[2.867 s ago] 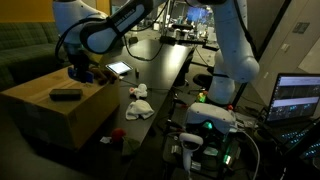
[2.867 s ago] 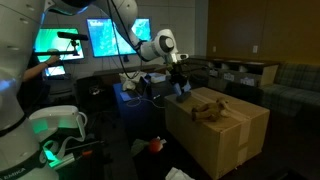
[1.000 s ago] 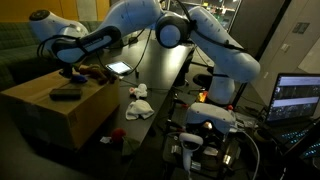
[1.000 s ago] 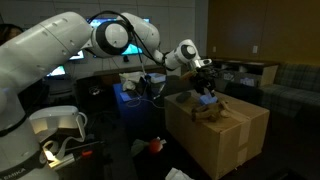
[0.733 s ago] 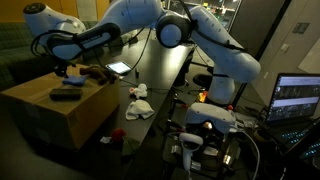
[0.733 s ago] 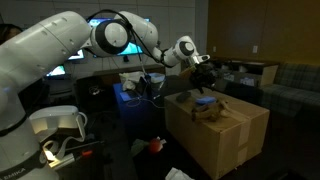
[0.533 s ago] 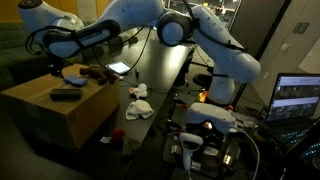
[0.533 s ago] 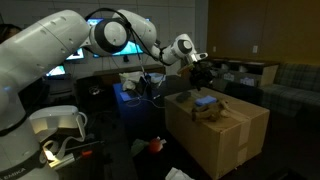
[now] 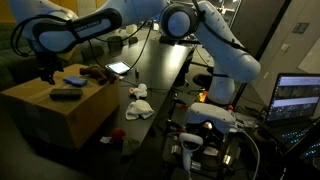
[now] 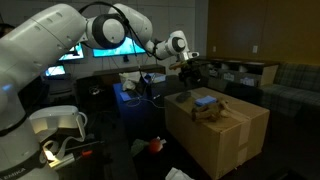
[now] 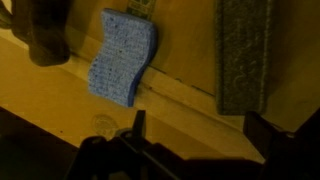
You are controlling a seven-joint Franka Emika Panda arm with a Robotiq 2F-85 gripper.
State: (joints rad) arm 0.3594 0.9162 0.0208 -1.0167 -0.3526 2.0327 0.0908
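My gripper (image 10: 190,71) hovering over box (image 10: 238,135), fingers spread wide, nothing in them. Sponge (image 11: 122,57) lies flat on box top, loose, near black block (image 11: 245,55), nothing pinning it.

One sponge (image 11: 122,58), one box (image 9: 60,118), one dark block (image 9: 66,95).

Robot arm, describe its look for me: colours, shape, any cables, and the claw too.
The arm is glossy white, built of thick rounded links with dark rings at the joints. A black cable seems to loop alongside it. Its base glows orange-yellow. The claw is black and boxy; the wrist view shows two dark fingers. The marking "EMIKA" is legible on the arm.
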